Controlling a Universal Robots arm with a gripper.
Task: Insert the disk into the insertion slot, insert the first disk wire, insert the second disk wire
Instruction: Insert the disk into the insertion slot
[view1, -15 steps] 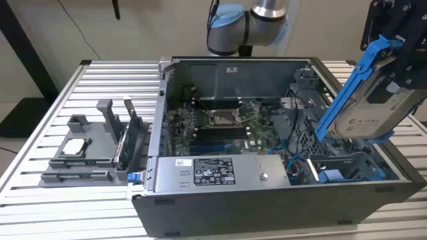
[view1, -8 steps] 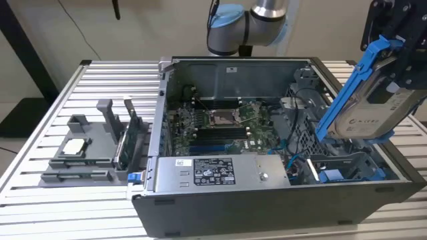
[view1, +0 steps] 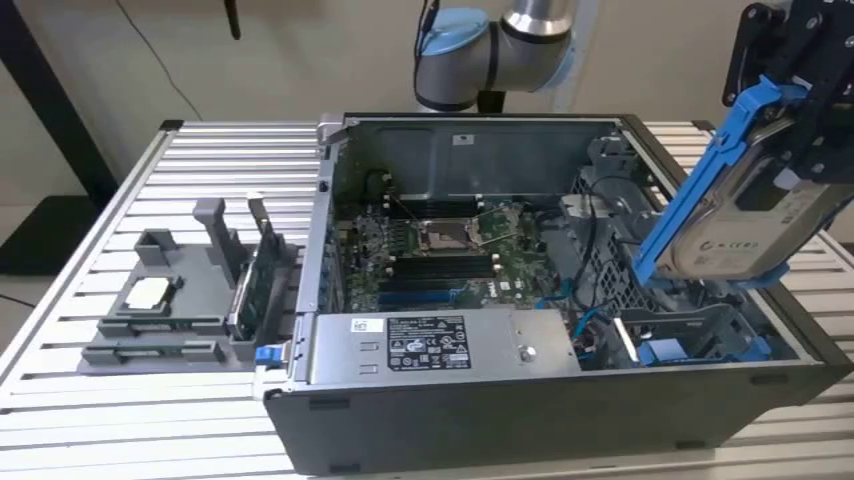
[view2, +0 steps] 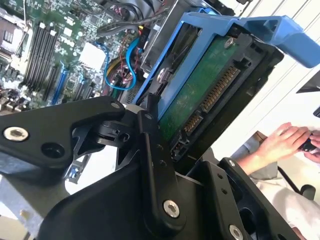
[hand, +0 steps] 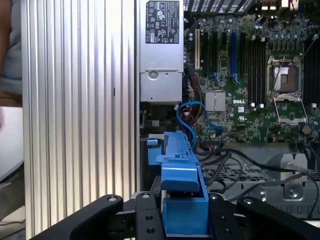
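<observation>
over the dark-grey metal insertion slot (view1: 683, 325), the black gripper (hand: 184, 220) clamps the silver-grey disk (view1: 747, 225) by the sides of its blue plastic carrier (view1: 697, 185); probably rigid, weighty, shock-sensitive.

Edge-on, the disk (hand: 182, 197) in its blue carrier is clamped between the black fingers (hand: 146, 216) of the gripper (hand: 182, 220). Past it are seen the motherboard (hand: 250, 95) with CPU socket (hand: 286, 80), a looped blue cable (hand: 192, 117) and black cables (hand: 225, 160). The grey power-supply box (hand: 161, 60) is seated between the motherboard and the ribbed table (hand: 80, 100).
</observation>
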